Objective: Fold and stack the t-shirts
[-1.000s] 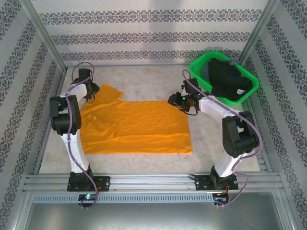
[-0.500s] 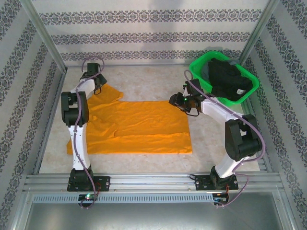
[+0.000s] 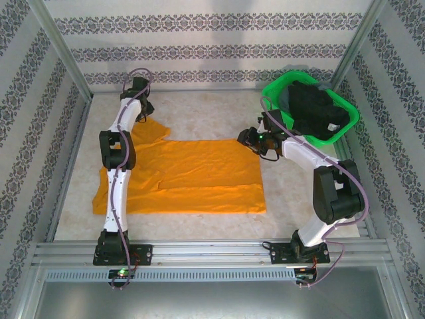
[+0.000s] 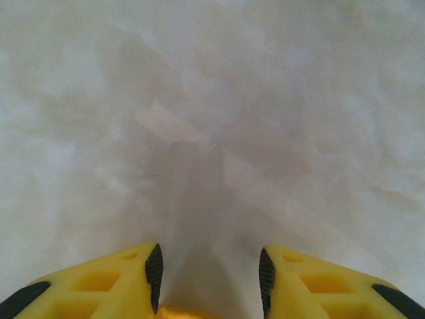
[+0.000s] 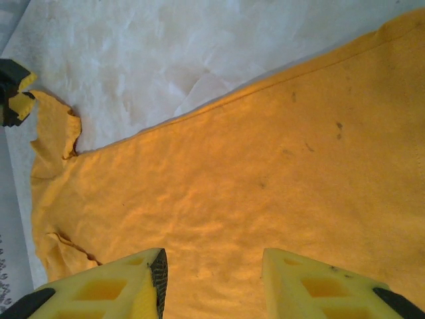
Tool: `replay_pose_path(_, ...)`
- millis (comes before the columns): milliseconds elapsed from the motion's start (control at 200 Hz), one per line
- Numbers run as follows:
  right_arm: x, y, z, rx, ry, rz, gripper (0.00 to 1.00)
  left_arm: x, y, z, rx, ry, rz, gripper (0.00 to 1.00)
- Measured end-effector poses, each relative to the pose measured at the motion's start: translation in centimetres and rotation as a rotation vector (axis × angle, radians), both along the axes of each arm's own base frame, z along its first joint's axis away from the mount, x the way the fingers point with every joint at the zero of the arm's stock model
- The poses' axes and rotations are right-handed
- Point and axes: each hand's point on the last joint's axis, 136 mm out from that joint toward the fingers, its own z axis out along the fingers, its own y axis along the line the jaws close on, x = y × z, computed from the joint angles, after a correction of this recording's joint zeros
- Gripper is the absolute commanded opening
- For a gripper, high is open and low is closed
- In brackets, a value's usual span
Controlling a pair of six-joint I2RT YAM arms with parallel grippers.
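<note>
The orange t-shirt lies spread flat on the table, with one sleeve pointing to the back left. My left gripper is stretched far back beside that sleeve's tip and stands open over bare table. A sliver of orange cloth shows at the bottom between its fingers. My right gripper hovers open over the shirt's back right corner, with orange cloth under its jaws and nothing held. The black t-shirts are piled in the green basket.
The green basket stands at the back right, close behind my right arm. Metal frame posts and patterned walls close in the table on the left, back and right. Bare table lies behind the shirt. The left gripper's fingers show beside the sleeve tip.
My left arm has stretched out and its gripper has travelled from the left of the sleeve toward the back. The right gripper has shifted slightly right. The shirt lies as before.
</note>
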Motion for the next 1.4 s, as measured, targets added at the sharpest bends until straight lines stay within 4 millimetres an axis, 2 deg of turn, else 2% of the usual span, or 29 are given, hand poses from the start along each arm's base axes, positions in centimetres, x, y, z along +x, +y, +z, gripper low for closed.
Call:
replay_pose_path(65, 0.1, -0.1, 0.1, 0.004, -0.001, -0.004, 0.43, -0.5, -0.2, -0.1, 0.002, 0.023, -0.004, 0.43)
replay_pose_path(240, 0.3, -0.2, 0.1, 0.009, -0.006, -0.011, 0.43, -1.1, -0.4, -0.1, 0.003, 0.057, -0.022, 0.32)
replay_pose_path(435, 0.6, -0.9, -0.7, -0.029, 0.006, -0.049, 0.43, -1.8, -0.2, -0.3, 0.017, 0.088, -0.024, 0.00)
replay_pose_path(525, 1.1, -1.9, -1.5, -0.072, 0.011, -0.096, 0.42, -2.3, -0.5, -0.1, 0.016, 0.091, -0.022, 0.00)
replay_pose_path(585, 1.6, -2.6, -2.0, -0.095, 0.012, -0.137, 0.42, -3.5, -0.6, -0.1, 0.007, 0.105, -0.017, 0.00)
replay_pose_path(689, 2.8, -4.0, -3.0, -0.113, 0.007, -0.210, 0.41, -7.1, -0.8, -0.2, -0.033, 0.137, 0.002, 0.00)
replay_pose_path(794, 4.1, -5.4, -4.5, -0.132, 0.034, -0.269, 0.41, -11.4, 0.1, 0.0, -0.062, 0.169, 0.034, 0.00)
replay_pose_path(924, 6.0, -6.9, -6.2, -0.171, 0.067, -0.310, 0.42, -13.8, 0.7, 1.2, -0.086, 0.134, 0.054, 0.00)
replay_pose_path(1019, 7.8, -7.3, -6.4, -0.202, 0.072, -0.307, 0.41, -15.4, 0.4, 2.2, -0.105, 0.103, 0.056, 0.00)
replay_pose_path(1104, 9.3, -7.3, -6.4, -0.227, 0.069, -0.290, 0.39, -16.0, -0.1, 3.0, -0.124, 0.075, 0.048, 0.00)
replay_pose_path(1199, 10.4, -7.0, -6.9, -0.250, 0.080, -0.260, 0.36, -15.8, -0.5, 3.6, -0.144, 0.041, 0.035, 0.00)
replay_pose_path(1399, 9.5, -6.9, -9.8, -0.306, 0.174, -0.201, 0.33, -15.7, -1.0, 3.8, -0.168, 0.017, 0.022, 0.00)
